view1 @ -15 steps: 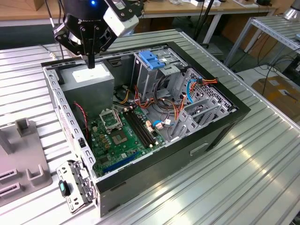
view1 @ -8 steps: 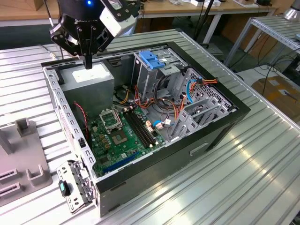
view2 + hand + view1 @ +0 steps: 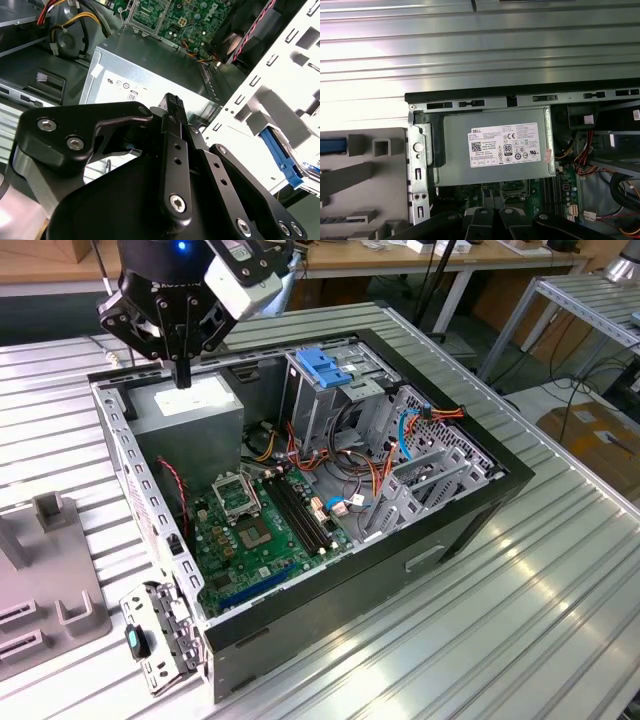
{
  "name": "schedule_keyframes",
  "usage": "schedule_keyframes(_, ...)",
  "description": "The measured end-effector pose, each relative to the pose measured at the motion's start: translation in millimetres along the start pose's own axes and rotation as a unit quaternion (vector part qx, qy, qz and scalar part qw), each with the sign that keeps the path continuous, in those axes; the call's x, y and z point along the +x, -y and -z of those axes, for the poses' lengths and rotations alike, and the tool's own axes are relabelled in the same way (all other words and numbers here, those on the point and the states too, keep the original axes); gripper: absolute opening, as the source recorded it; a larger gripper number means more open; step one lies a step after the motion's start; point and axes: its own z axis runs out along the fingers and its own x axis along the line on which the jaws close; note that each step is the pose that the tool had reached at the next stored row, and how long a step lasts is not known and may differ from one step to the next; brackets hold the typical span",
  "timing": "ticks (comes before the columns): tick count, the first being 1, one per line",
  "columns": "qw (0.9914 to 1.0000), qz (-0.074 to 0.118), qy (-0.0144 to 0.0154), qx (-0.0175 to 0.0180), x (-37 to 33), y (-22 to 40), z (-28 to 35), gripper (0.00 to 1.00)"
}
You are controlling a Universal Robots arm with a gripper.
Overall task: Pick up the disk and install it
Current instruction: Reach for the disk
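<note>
**Gripper closed and empty over the power supply, disk mostly hidden in the holder**

The disk (image 3: 331,146) is hard to make out. In the first wrist view just a short blue strip of its carrier shows, cut by the picture edge. It sits in the grey holder (image 3: 375,172) that stands on the ribbed table (image 3: 470,55), outside the computer case (image 3: 520,96). In the second wrist view the blue rail (image 3: 280,156) appears beyond the pale slotted wall (image 3: 280,75) of the case. The metal body of the disk is almost all covered, so I cannot tell how it lies. The black body of the gripper covers much of the near part of that view. In the exterior view the holder is cut off at the exterior view's left.

The gripper (image 3: 183,375) hangs from above and points straight down. Its tips are over the white label of the power supply (image 3: 195,410), in the far corner of the case at the exterior view's left. I cannot tell if the tips touch the label. The two fingers (image 3: 172,102) are pressed together with nothing between them. The disk is well apart from the gripper, on the other side of the slotted wall.
</note>
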Motion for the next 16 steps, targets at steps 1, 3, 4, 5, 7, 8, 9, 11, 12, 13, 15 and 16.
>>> schedule_keyframes(1,1.0,0.0,0.0,0.0,0.4,0.0,0.0,0.11)
schedule_keyframes(3,1.0,0.0,0.0,0.0,1.2,0.1,0.0,0.11)
schedule_keyframes(4,1.0,0.0,0.0,0.0,1.4,0.1,0.0,0.11)
schedule_keyframes(5,1.0,0.0,0.0,0.0,1.5,0.1,0.0,0.11)
schedule_keyframes(7,1.0,0.0,0.0,0.0,1.8,0.1,0.0,0.11)
schedule_keyframes(8,1.0,0.0,0.0,0.0,2.0,0.2,0.0,0.11)
schedule_keyframes(9,1.0,0.0,0.0,0.0,2.1,0.2,0.0,0.11)
schedule_keyframes(11,1.0,0.0,0.0,0.0,2.5,0.2,0.0,0.11)
schedule_keyframes(12,1.0,0.0,0.0,0.0,3.5,0.3,0.1,0.11)
schedule_keyframes(13,1.0,0.0,0.0,0.0,4.2,0.3,0.1,0.11)
schedule_keyframes(15,1.0,0.0,0.0,0.0,4.4,0.3,0.1,0.11)
schedule_keyframes(16,1.0,0.0,0.0,0.0,4.6,0.4,0.1,0.11)
